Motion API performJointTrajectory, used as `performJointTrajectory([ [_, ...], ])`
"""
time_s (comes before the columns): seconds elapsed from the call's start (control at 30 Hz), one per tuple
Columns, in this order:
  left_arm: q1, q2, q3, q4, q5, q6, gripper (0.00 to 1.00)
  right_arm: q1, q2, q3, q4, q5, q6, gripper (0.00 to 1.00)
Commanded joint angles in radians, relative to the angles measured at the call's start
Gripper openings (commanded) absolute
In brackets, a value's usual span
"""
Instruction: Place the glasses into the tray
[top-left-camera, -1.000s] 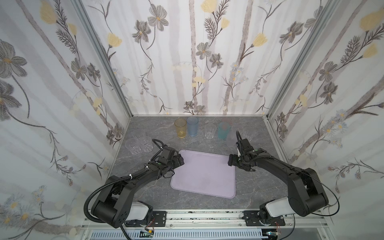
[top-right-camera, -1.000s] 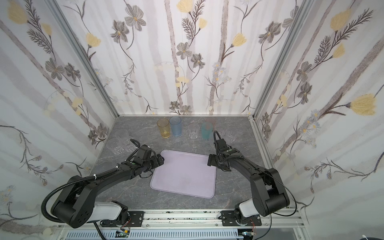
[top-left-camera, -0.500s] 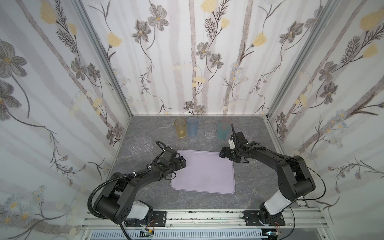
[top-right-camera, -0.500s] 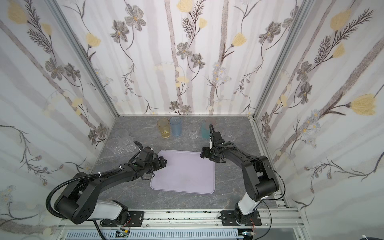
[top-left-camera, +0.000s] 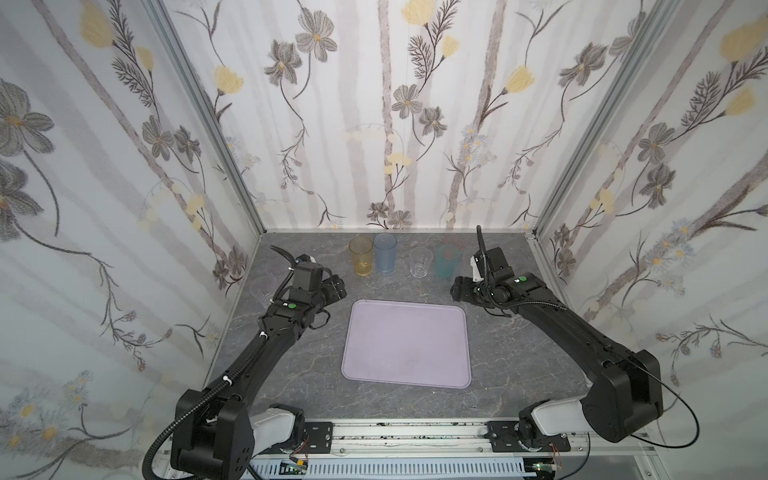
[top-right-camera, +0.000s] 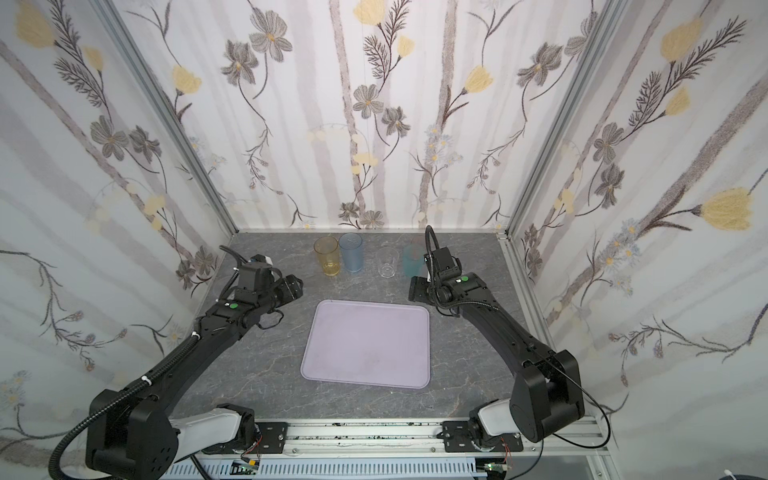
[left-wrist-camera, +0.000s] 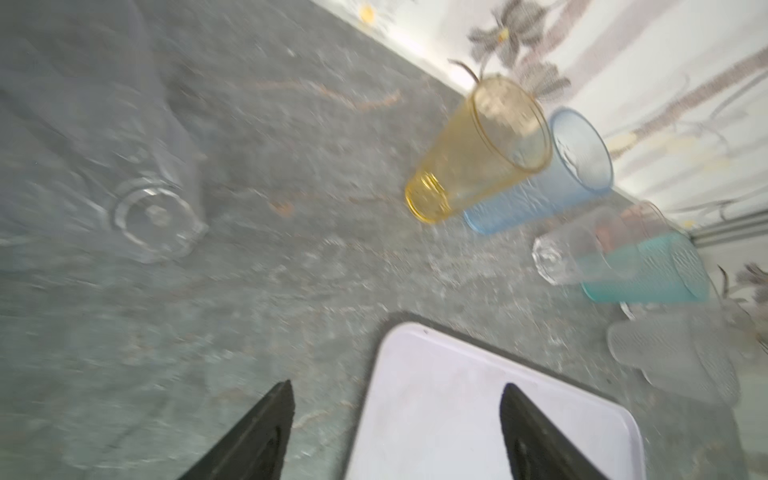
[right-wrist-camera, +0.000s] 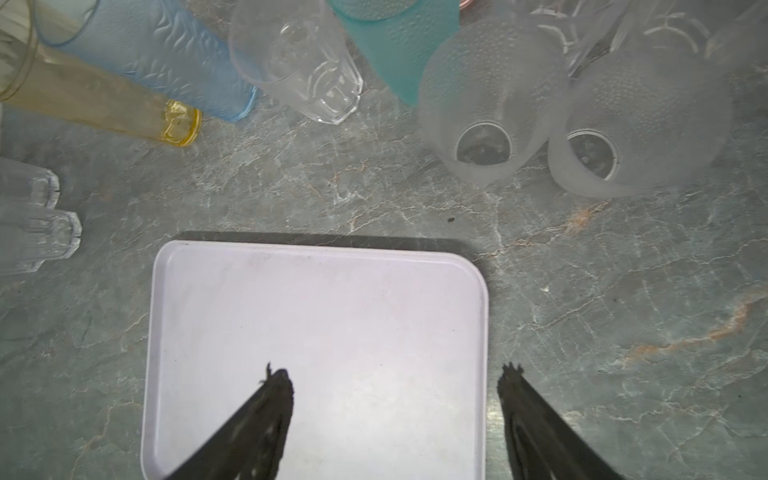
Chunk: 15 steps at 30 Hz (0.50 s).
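The lilac tray (top-left-camera: 405, 345) (top-right-camera: 365, 345) lies flat in the middle with nothing on it. Along the back wall stand an amber glass (top-left-camera: 360, 257), a blue glass (top-left-camera: 385, 253), a short clear glass (top-left-camera: 419, 262) and a teal glass (top-left-camera: 447, 261). My left gripper (top-left-camera: 337, 286) (left-wrist-camera: 395, 390) hovers open and holding nothing off the tray's back left corner (left-wrist-camera: 457, 395). My right gripper (top-left-camera: 457, 289) (right-wrist-camera: 395, 378) is open and holding nothing over the tray's back right corner (right-wrist-camera: 316, 316). Two frosted glasses (right-wrist-camera: 490, 104) (right-wrist-camera: 640, 124) stand beyond it.
More clear glasses (top-left-camera: 262, 286) (left-wrist-camera: 153, 208) stand by the left wall behind my left arm. Flowered walls close the grey marbled table (top-left-camera: 511, 365) on three sides. A rail (top-left-camera: 395, 436) with both arm bases runs along the front edge.
Both grippers have moved toward the back wall: the left one away from the tray's left edge, the right one along the tray's right corner. The left jaws have narrowed a little.
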Motion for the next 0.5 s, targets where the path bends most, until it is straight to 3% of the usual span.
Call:
performJointTrajectory([
  [0.0, 0.086, 0.06, 0.079, -0.125, -0.072, 0.147, 0.69, 0.072, 0.016, 0.019, 0.091, -0.001, 0.074, 0.77],
  [0.2, 0.146, 0.186, 0.201, -0.161, -0.124, 0.246, 0.63, 0.185, 0.123, 0.037, 0.152, -0.004, 0.102, 0.76],
  [0.47, 0.167, 0.379, 0.3, -0.168, -0.127, 0.315, 0.5, 0.222, 0.168, 0.018, 0.195, -0.022, 0.092, 0.75],
])
